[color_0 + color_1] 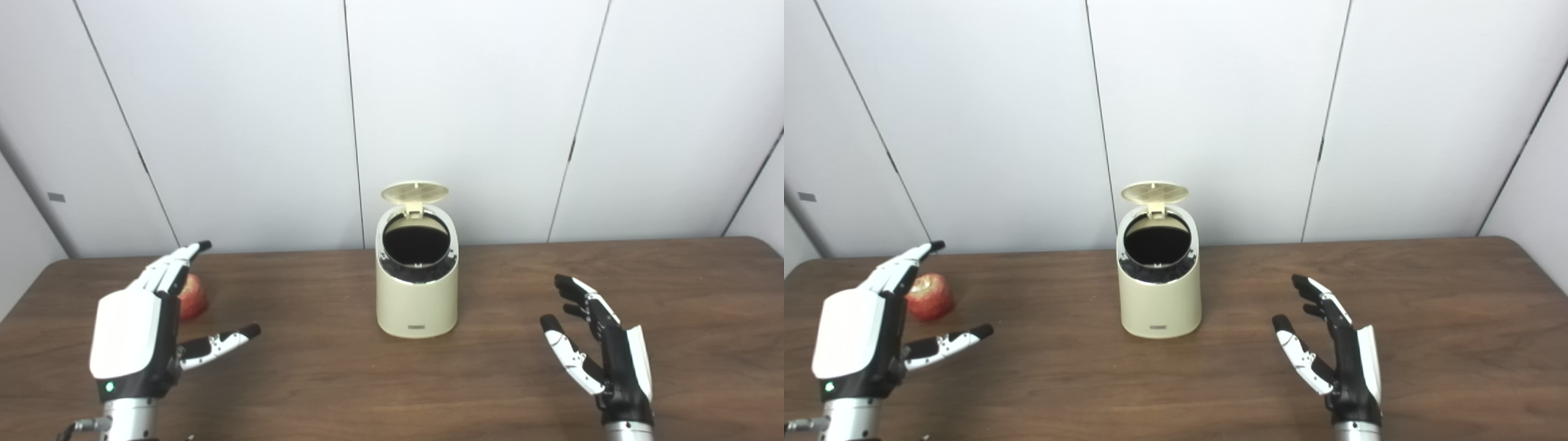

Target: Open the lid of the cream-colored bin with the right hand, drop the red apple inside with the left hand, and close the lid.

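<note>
apple [930,296] on counter [1213,392], far left, well apart from bin [1159,288] | lid [1154,192] stands up, mouth open | step: apple pickup, judged | left hand [866,334] just beside apple, fingers [909,260] spread, empty | right hand [1335,349] right of bin, fingers apart, empty | next: left hand must close round apple, lift

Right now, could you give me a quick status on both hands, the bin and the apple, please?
Left hand open, beside red apple, not gripping. Right hand open, clear of bin. Lid up, bin open. Nothing between apple and bin.
</note>
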